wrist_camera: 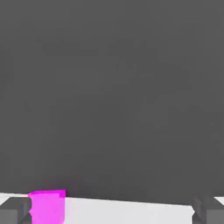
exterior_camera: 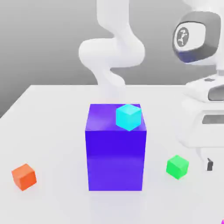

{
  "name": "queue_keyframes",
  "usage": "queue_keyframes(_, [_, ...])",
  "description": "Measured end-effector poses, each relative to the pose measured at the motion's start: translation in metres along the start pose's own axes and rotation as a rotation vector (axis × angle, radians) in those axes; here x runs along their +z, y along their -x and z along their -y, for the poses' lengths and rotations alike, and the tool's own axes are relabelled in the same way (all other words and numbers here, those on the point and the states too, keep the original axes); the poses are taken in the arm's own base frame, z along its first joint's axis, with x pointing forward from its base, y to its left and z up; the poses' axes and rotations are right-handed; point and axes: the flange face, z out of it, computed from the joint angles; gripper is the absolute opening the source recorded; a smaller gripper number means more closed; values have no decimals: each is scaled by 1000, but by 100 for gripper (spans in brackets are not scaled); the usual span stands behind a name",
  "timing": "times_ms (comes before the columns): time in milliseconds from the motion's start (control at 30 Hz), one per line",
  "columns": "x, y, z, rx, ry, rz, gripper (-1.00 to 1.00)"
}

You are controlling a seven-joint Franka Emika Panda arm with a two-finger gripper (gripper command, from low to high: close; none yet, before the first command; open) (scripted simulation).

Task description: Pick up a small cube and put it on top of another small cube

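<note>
White counter, pale grey room, jaws open at the right

The counter [exterior_camera: 57, 131] has a straight far edge and a slanting left edge, with grey background [exterior_camera: 39, 43] beyond. In the exterior view, going left to right: an orange cube [exterior_camera: 24, 176] lies near left, open counter between it and the tall blue block [exterior_camera: 115, 159]. A cyan cube [exterior_camera: 128, 117] rests on the block's top, toward the near right. Past another gap sits a green cube [exterior_camera: 177, 167], with the white arm [exterior_camera: 203, 109] at far right. At the near right corner, a sliver of the bright, flat magenta cube [exterior_camera: 222, 222] shows; the hand view puts it between the wide-open jaws, nearer one side.
</note>
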Motion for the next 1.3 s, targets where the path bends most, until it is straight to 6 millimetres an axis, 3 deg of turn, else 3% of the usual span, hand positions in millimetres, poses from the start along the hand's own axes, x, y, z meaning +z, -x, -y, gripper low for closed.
queue_keyframes(233, [111,66,19,-16,90,120,0])
queue_keyframes(367, [177,83,16,-17,103,137,0])
queue_keyframes(400, [187,85,15,-17,104,137,-100])
queue_keyframes(600, [192,86,14,-18,102,138,-100])
queue_keyframes(667, [174,83,16,-17,102,139,-100])
queue_keyframes(733, [145,79,19,-17,102,139,-100])
queue_keyframes(800, [122,85,15,-21,98,149,-100])
queue_keyframes(1033, [75,132,-29,-37,80,188,-100])
queue_keyframes(1300, [44,177,-101,-44,83,187,-100])
